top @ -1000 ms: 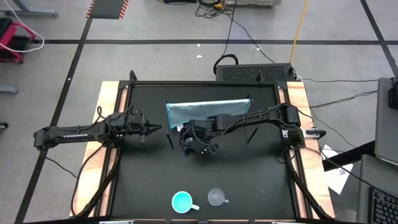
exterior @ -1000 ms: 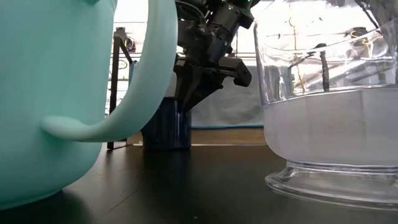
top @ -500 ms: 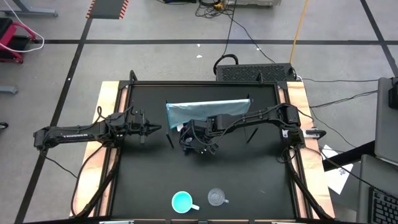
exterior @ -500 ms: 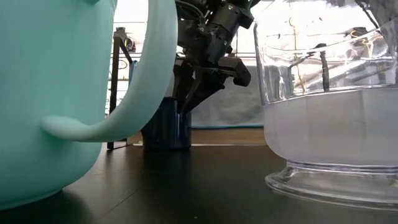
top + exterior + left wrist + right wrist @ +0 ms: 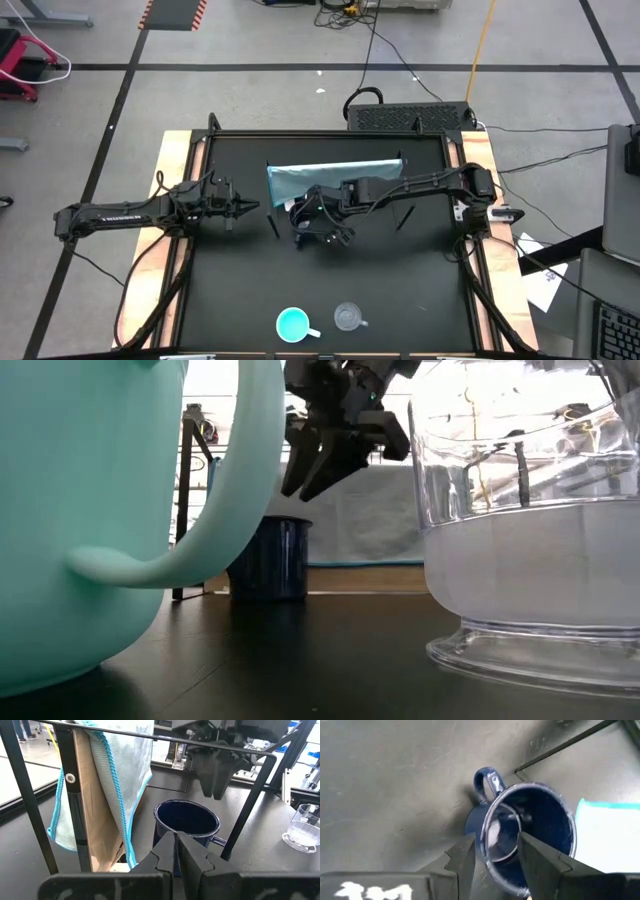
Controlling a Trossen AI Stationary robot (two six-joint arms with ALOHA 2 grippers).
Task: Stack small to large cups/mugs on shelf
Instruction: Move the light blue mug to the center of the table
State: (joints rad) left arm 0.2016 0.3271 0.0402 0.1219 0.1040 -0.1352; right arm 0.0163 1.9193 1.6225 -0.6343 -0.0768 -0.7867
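The dark navy mug (image 5: 268,558) stands upright on its base on the black table, just in front of the light blue-grey shelf (image 5: 335,180). It also shows in the right wrist view (image 5: 530,830) and in the left wrist view (image 5: 187,820). My right gripper (image 5: 298,493) hovers open right above the mug's rim and touches nothing; in the high view (image 5: 312,228) it hides most of the mug. My left gripper (image 5: 252,208) is shut and empty to the mug's left. The turquoise mug (image 5: 293,324) and the clear mug (image 5: 348,317) stand near the table's near edge.
The shelf's thin black frame legs (image 5: 250,805) stand beside the navy mug, and a light blue cloth (image 5: 120,780) hangs over its side. In the low view the turquoise mug (image 5: 90,520) and the clear mug (image 5: 530,530) fill the foreground.
My right gripper has opened at the navy mug's rim and gone straight up, clear of it. The navy mug has stayed standing where it was.
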